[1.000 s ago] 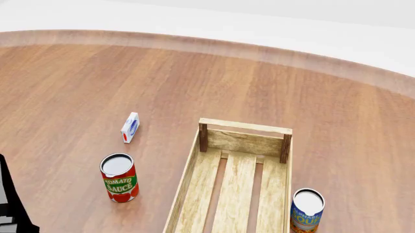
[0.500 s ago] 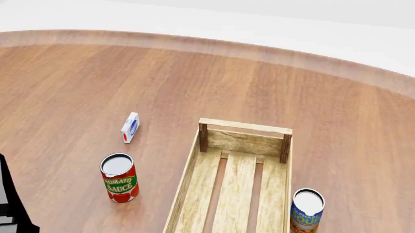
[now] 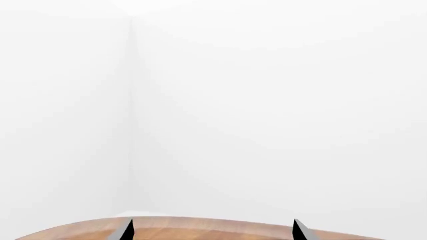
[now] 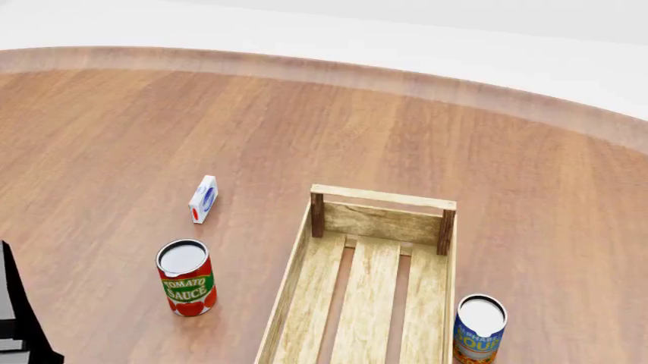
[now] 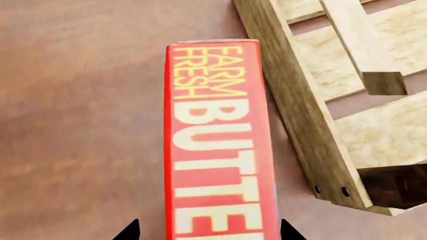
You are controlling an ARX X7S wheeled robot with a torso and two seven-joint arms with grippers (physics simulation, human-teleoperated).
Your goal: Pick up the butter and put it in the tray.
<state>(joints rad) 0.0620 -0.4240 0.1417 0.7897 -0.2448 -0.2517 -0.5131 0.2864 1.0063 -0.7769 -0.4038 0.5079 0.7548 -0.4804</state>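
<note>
Butter [image 5: 219,145] on its narrow edge on the table, just beside the tray [image 5: 303,115] wall. Right gripper [image 5: 208,231] spread wide, fingertips either side, ready for grasping. Left gripper [image 3: 211,232] also open, idle.

- Butter [image 5: 220,145]: red-orange box, yellow "FARM FRESH" and white "BUTTER" lettering.
- Tray [image 4: 369,284]: pale, grainy wood slats, darker brown corner posts.
- Surface [image 4: 303,121]: reddish-brown wood grain, lighter band along far rim.
- Tomato sauce can [image 4: 187,277]: red with green band, white lettering, tomato picture, silver-white lid.
- Second can [image 4: 479,327]: blue label, orange at base, white lid.
- Small carton [image 4: 203,199]: white, blue oval, red patch low down.
- Pincer tips in both wrist views: black.
- Wall: plain white.
</note>
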